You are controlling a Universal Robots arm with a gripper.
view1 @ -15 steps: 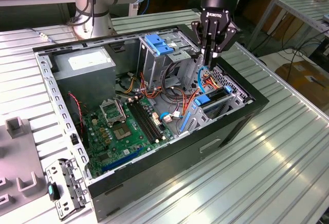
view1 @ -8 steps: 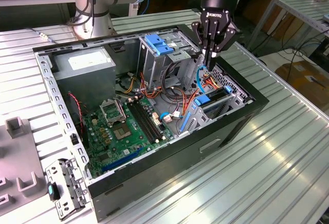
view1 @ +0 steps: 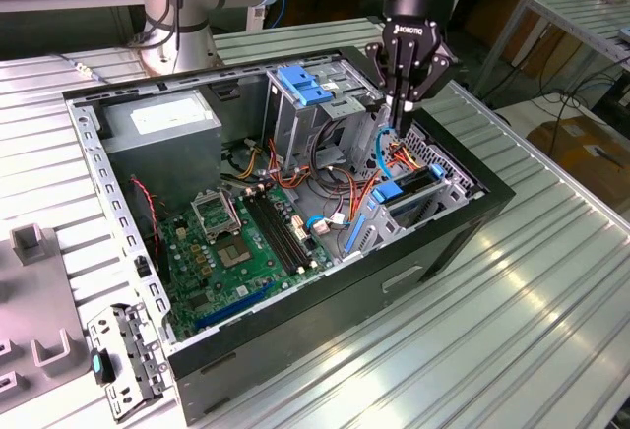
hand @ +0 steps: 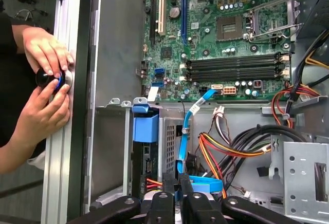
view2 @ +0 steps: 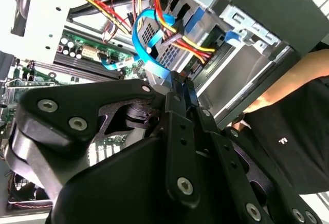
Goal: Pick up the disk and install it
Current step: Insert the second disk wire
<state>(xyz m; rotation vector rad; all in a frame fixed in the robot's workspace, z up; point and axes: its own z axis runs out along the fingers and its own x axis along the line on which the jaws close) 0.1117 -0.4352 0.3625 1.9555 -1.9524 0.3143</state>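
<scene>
Gripper (view1: pixel 405 114) clamped on blue cable (view1: pixel 378 149)

End effector (view1: pixel 406 119): matt black metal links, bright steel screw heads in both wrist views. Computer case (view1: pixel 463 214): matt black painted outer wall, bare grey sheet metal inside, dull sheen. Motherboard (view1: pixel 231 252) on the case floor: green circuit board, glossy, with black plastic slots. Drive cage (view1: pixel 320 94) inside the case: unpainted perforated metal topped by a smooth blue plastic latch (view1: pixel 301 85). Flat data cable (hand: pixel 193 113) above the motherboard in the first wrist view: glossy light-blue plastic. Power wires (hand: pixel 226 149) beside it: smooth red, yellow, black insulation. Table (view1: pixel 512 331) under the case: ribbed aluminium, satin, reflecting light. Person's sleeve (view2: pixel 298 131) beyond the case wall: black cloth, matt.
</scene>
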